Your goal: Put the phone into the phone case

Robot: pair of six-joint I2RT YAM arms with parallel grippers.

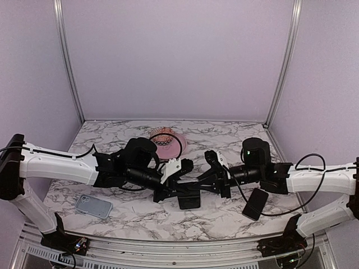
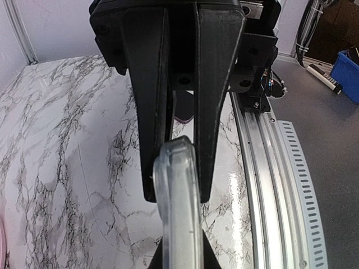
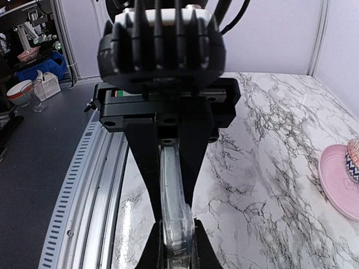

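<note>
- Grey-blue slab [image 1: 93, 206]: lies flat on the marble table [image 1: 140, 224], on the near side and well left of the pink plate [image 1: 170, 150]. Not part of the job.
- L arm: reaches in from the left edge, forearm roughly level, wrist rolled so the fingers stand on edge. The L gripper [image 2: 178, 193] ends just on the near side of the plate. Jaws are clenched on the phone case [image 2: 179, 235], which the wrist view shows edge-on as a clear rounded rim pinched betw. both fingers.
- phone [image 1: 189, 199]: judged to be the dark rectangle hanging betw. the two grippers, near side of the plate, apparently held clear of the table. It seems to lie in or against the case. Whether it is fully seated cannot be told.
- Handling (judgement): the case is light, thin and springy, so it will flex under a pinch, and its clear plastic is slick. The phone is stiff and denser, w/ a glass face that is slippery and breakable. Best hold is on the long side edges, not the faces. Press it home corner by corner.
- R arm: mirror pose from the right edge, wrist rolled alike. The R gripper [image 3: 175, 216] sits near side and slightly right of the plate. Jaws are clamped on the same clear rim from the opposite end.
- All-black phone [image 1: 255, 203]: on the table, near side and right of the plate, beneath the R arm. Leave it.
</note>
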